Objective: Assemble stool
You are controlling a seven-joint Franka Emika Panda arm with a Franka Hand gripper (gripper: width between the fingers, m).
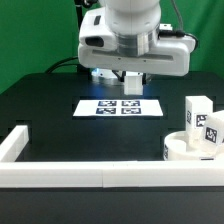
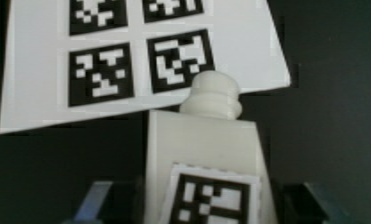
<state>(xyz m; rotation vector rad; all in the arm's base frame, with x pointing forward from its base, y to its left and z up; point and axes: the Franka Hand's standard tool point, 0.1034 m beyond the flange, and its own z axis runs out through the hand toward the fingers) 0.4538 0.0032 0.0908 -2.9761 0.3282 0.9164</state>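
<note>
Tool [image 1: 128,85] clamped on a stool leg [image 2: 203,150], long axis along the fingers, peg end toward the marker board [image 1: 120,107]; seat [image 1: 172,151] at four o'clock, exterior view.

Pretty bright, even light from above, no harsh shadows. White parts nearly blow out against the black tabletop [image 1: 45,100], so edges get lost. Exterior view is low-res and soft overall. Wrist view is mushier: the close-up leg [image 2: 203,150] looks fuzzy, marker board [image 2: 143,60] tags slightly crisper.
</note>
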